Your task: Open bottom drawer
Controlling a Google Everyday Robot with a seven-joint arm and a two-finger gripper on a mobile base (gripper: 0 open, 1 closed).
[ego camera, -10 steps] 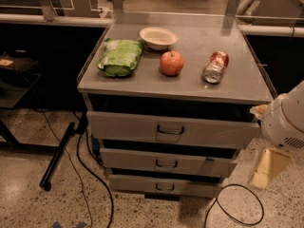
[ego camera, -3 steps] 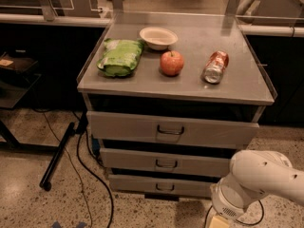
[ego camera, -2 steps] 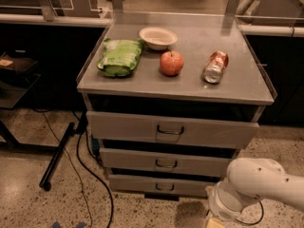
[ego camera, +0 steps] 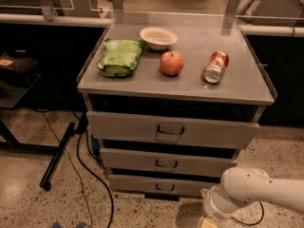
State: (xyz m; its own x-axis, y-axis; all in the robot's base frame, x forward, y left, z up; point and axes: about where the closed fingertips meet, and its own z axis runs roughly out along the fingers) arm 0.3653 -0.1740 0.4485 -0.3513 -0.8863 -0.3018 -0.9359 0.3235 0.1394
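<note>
Jaws, open and empty, hang low-right of the bottom drawer (ego camera: 137,183); center them on its handle (ego camera: 165,187), pull straight.

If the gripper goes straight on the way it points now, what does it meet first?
Probably the floor: the gripper hangs low by the right end of the bottom drawer, pointing down out of frame. Depth is unclear.
</note>
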